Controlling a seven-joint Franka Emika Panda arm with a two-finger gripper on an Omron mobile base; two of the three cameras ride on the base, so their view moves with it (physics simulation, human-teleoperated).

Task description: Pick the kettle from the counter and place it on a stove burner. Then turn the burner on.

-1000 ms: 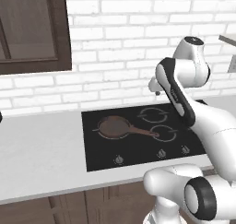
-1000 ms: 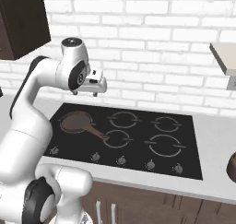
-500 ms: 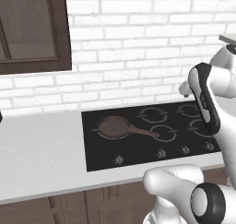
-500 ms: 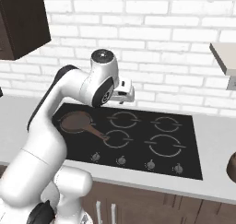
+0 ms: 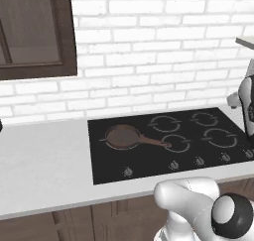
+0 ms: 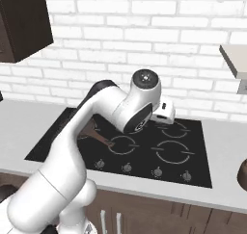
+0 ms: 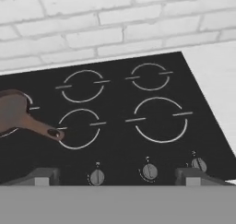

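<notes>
Pincer (image 7: 118,177) hung over my black cooktop (image 7: 120,144), jaws spread wide, holding nothing. Frying pan (image 5: 124,137) lay on left burner (image 5: 113,137). Brown rounded shape, perhaps kettle (image 6: 242,174), sat on counter (image 6: 226,146), far right.

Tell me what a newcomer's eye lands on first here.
The black cooktop set into the pale counter below a white brick wall. A brown frying pan sits on its left burner, handle pointing right. In the right base view the white arm sweeps across the cooktop.
</notes>
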